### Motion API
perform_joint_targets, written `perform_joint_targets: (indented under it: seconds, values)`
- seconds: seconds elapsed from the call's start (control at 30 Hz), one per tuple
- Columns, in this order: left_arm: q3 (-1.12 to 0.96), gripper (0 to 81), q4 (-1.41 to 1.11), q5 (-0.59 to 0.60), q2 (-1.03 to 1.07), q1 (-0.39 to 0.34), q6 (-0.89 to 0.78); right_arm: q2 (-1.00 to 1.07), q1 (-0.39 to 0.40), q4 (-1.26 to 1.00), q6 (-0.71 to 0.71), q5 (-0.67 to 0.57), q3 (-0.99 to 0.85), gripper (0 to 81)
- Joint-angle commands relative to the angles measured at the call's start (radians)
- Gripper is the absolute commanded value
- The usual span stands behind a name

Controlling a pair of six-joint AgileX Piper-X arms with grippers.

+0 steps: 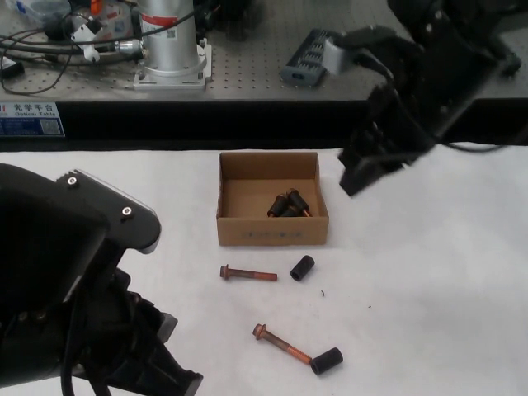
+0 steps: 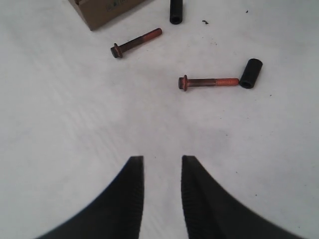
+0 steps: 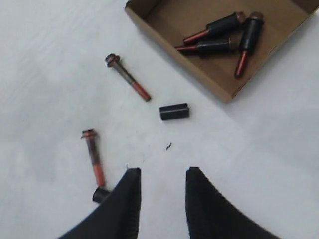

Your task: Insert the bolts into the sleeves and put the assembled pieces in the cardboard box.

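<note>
The cardboard box (image 1: 272, 233) stands mid-bench with three assembled bolt-and-sleeve pieces (image 3: 219, 35) lying inside. In front of it lie a loose bolt (image 1: 247, 273) and a separate black sleeve (image 1: 302, 267). Nearer me, a second bolt (image 1: 280, 342) lies with its tip against another sleeve (image 1: 327, 360). My left gripper (image 2: 162, 172) is open and holds nothing; it hovers over bare cloth short of that nearer bolt (image 2: 208, 82). My right gripper (image 3: 163, 181) is open too, raised above the cloth near the separate sleeve (image 3: 174, 111) and the box (image 3: 219, 82).
White cloth covers the bench. Behind it runs a perforated metal table with a metal post (image 1: 169, 41), cables and a grey part (image 1: 309, 54). My left arm (image 1: 74, 272) bulks over the near left corner; my right arm (image 1: 412, 107) hangs over the far right.
</note>
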Motion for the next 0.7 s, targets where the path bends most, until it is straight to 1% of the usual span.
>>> perform_joint_targets:
  seconds: [0.0, 0.17, 0.27, 0.37, 0.47, 0.57, 0.67]
  values:
    - [-0.001, 19.5, -0.008, 0.002, -0.011, -0.002, 0.013, -0.055, 0.012, 0.010, -0.033, -0.017, 0.081, 23.2]
    - [-0.001, 19.5, -0.008, 0.002, -0.011, -0.002, 0.013, -0.186, 0.057, -0.046, -0.033, -0.015, 0.273, 23.2]
    - [-0.001, 19.5, -0.008, 0.002, -0.011, -0.002, 0.013, -0.286, 0.096, -0.107, -0.038, 0.033, 0.380, 23.2]
    - [-0.001, 19.5, -0.008, 0.002, -0.011, -0.002, 0.013, -0.371, 0.145, -0.161, -0.091, 0.051, 0.473, 23.2]
    - [-0.001, 19.5, -0.008, 0.002, -0.011, -0.002, 0.013, -0.432, 0.198, -0.201, -0.207, 0.052, 0.553, 23.2]
    - [-0.001, 19.5, -0.006, 0.002, -0.011, -0.002, 0.013, -0.457, 0.250, -0.239, -0.379, 0.052, 0.617, 23.2]
    - [-0.001, 19.5, 0.007, 0.002, -0.011, -0.002, 0.013, -0.453, 0.282, -0.315, -0.559, 0.052, 0.681, 23.2]
